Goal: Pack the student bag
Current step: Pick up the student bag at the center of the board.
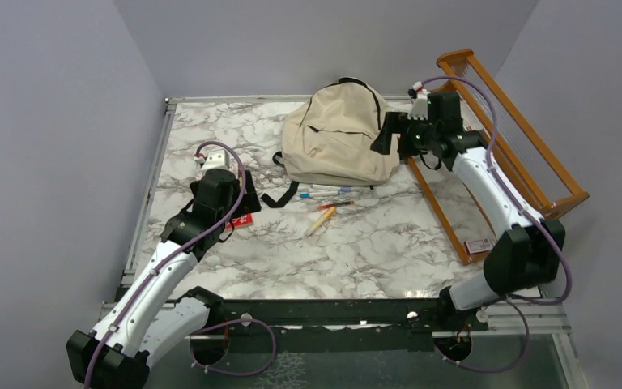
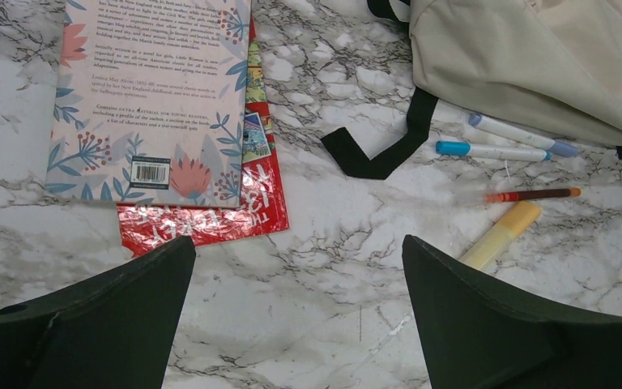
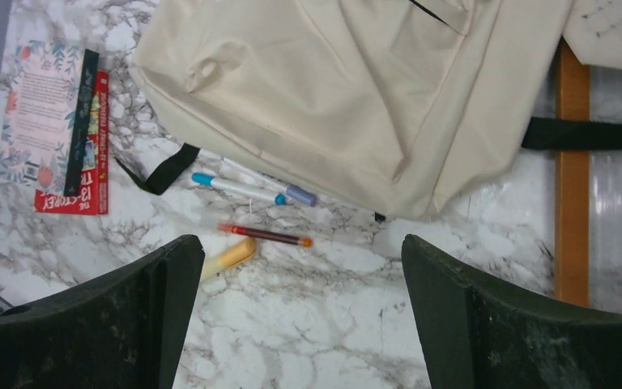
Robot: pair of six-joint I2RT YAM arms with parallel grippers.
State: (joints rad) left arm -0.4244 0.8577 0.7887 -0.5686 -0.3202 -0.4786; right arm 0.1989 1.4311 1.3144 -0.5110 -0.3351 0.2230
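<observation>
While both pairs of fingers are standing wide apart with nothing between them, the packing appears not to have started. The left gripper (image 2: 298, 247) is hovering over bare marble table (image 1: 372, 243), just short of a red book (image 2: 210, 219) that is lying under a floral paperback (image 2: 150, 89). To the right of the books, a yellow highlighter (image 2: 502, 233), a thin red pen (image 2: 530, 194) and two markers (image 2: 486, 150) are lying loose, the markers just beside a black strap (image 2: 389, 150).

The right gripper (image 3: 301, 243) is hanging by the bag's right end, looking down on the bag's lower edge. The student bag (image 1: 340, 134) is lying flat at the far middle of the table, front pocket up, just beside a wooden rack (image 1: 526, 138). Its zips seem closed, though they are too small in the overhead view to be sure.

I judge the step in hand to be the opening approach. Next, the bag's mouth is needing to be opened and held, probably by the right arm, while the left is going for the books.
</observation>
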